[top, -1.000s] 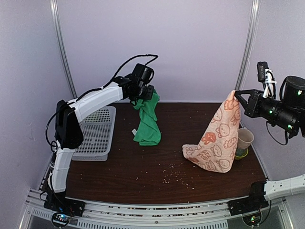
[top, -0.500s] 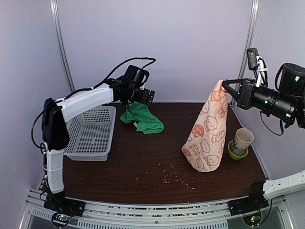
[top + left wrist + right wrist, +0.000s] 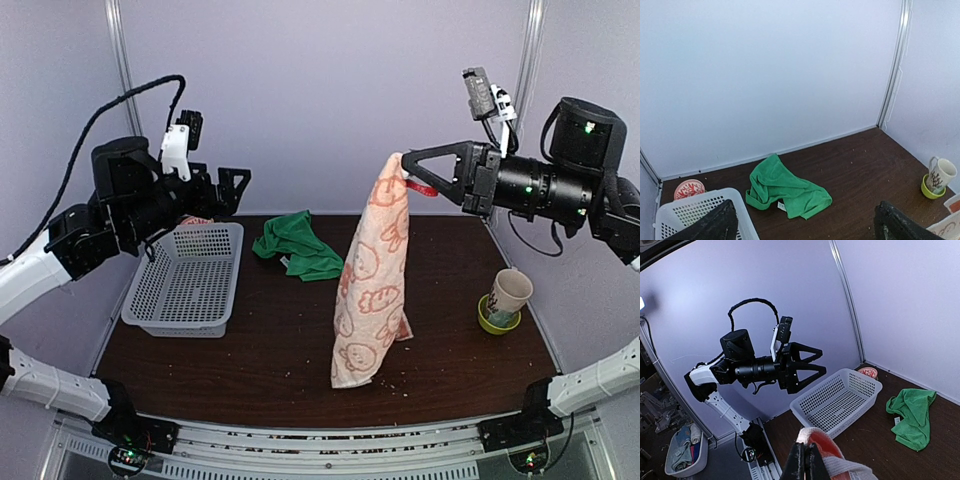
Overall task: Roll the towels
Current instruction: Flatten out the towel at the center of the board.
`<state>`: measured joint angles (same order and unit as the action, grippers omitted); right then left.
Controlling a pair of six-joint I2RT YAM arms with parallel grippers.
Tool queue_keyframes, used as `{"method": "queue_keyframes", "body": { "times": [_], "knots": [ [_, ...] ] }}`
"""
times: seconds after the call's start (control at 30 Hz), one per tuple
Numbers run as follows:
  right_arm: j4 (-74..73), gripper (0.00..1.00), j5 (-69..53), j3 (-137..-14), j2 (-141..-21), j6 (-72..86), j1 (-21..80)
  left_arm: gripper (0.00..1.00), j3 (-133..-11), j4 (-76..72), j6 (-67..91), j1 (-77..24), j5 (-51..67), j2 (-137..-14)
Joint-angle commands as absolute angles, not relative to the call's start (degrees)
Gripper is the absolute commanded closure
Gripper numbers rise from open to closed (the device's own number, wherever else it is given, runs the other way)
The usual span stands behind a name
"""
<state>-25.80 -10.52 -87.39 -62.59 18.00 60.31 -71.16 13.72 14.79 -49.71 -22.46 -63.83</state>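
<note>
The green towel lies crumpled on the brown table near the back wall, with nothing touching it; the left wrist view shows it ahead, and the right wrist view at the right. My left gripper hangs open above the basket, well left of the green towel, its fingers spread wide. The pinkish towel printed with orange figures dangles in a long drape, its lower end clear of the table. My right gripper is shut on its top corner.
A white mesh basket sits at the table's left side, with a red patterned bowl behind it. A printed cup stands in a yellow-green saucer at the right edge. Crumbs dot the table's middle.
My left gripper opened and let the green towel drop into a heap, then drew back left over the basket. The right gripper carried the printed towel leftward and higher.
</note>
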Motion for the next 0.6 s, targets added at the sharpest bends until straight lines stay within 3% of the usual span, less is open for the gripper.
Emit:
{"method": "queue_keyframes", "body": {
  "times": [0.0, 0.3, 0.57],
  "knots": [
    [-25.63, 1.0, -7.46, -79.57, -56.12, 14.45, 60.23, 0.02, -62.11, 11.26, 17.94, -49.86, -14.88, -61.72],
    [-40.68, 1.0, 7.57, -56.33, -40.64, 25.58, 60.16, 0.02, -59.04, 6.06, 20.4, -50.84, -1.84, -71.87],
    [-51.97, 1.0, 10.23, -47.62, -35.25, 36.46, 60.28, 0.04, -64.93, 8.03, 20.65, -55.25, 3.44, -89.06]
  ]
}}
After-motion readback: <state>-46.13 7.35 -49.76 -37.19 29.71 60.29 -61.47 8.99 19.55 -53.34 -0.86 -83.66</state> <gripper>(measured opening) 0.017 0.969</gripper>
